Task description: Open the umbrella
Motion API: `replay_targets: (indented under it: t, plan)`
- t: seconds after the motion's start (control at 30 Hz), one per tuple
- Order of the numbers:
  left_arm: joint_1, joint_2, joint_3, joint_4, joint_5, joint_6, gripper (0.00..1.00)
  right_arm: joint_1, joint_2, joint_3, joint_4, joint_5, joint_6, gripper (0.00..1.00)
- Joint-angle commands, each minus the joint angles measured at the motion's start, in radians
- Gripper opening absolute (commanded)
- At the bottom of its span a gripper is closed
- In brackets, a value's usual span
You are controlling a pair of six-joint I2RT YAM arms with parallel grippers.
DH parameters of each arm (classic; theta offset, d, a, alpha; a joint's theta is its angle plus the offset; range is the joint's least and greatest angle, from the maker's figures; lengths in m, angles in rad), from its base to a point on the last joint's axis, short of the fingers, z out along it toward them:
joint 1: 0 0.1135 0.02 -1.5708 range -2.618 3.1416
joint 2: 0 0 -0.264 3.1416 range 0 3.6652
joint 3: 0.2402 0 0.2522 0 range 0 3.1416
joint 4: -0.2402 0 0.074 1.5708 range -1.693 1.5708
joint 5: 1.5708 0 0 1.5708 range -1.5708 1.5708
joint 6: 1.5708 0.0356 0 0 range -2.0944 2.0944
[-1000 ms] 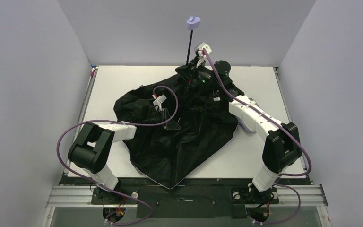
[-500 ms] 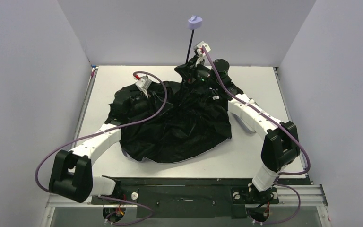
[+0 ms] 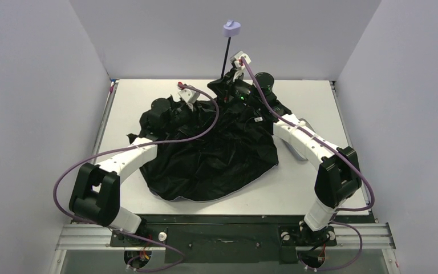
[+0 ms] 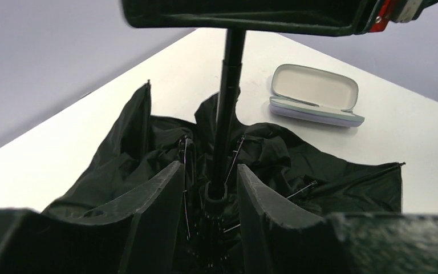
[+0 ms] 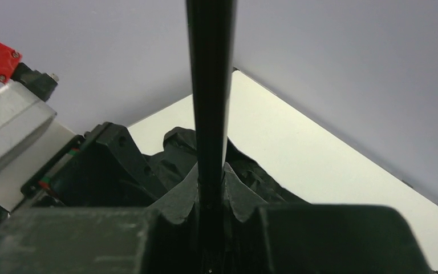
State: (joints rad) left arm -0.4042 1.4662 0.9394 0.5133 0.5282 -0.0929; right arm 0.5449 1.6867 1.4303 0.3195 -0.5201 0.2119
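As right tool [image 5: 210, 191] clamps the umbrella [image 3: 217, 157], left tool [image 4: 211, 178] gapes.

Lab cell, blank enclosing walls [image 3: 28, 85]

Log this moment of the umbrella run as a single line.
umbrella: fabric slack on table, not spread | right gripper: shut on shaft, handle end up | left gripper: open, straddling shaft base
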Motion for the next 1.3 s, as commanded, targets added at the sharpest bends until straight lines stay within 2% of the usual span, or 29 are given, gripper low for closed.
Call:
replay_targets:
  t: [0.0,0.13,0.3,0.43,0.73,1.27]
  plan:
    - [-0.039,0.042,0.081,0.073,-0.007,0.083,0.35,0.009,-0.080,0.042,0.085,-0.012,0.023,0.00]
    - [-0.056,0.072,0.107,0.071,-0.016,0.121,0.32,0.008,-0.089,0.044,0.084,-0.019,0.034,0.00]
    - [-0.054,0.106,0.113,0.040,-0.038,0.120,0.22,0.007,-0.100,0.051,0.094,-0.029,0.057,0.00]
    - [-0.040,0.130,0.090,-0.001,-0.050,0.130,0.19,-0.001,-0.110,0.076,0.098,-0.049,0.085,0.00]
    - [-0.020,0.163,0.046,-0.132,-0.090,0.191,0.20,-0.035,-0.095,0.207,0.112,-0.068,0.164,0.00]
    - [0.007,0.255,0.132,-0.392,-0.188,0.292,0.29,-0.060,-0.078,0.340,0.121,-0.081,0.217,0.00]
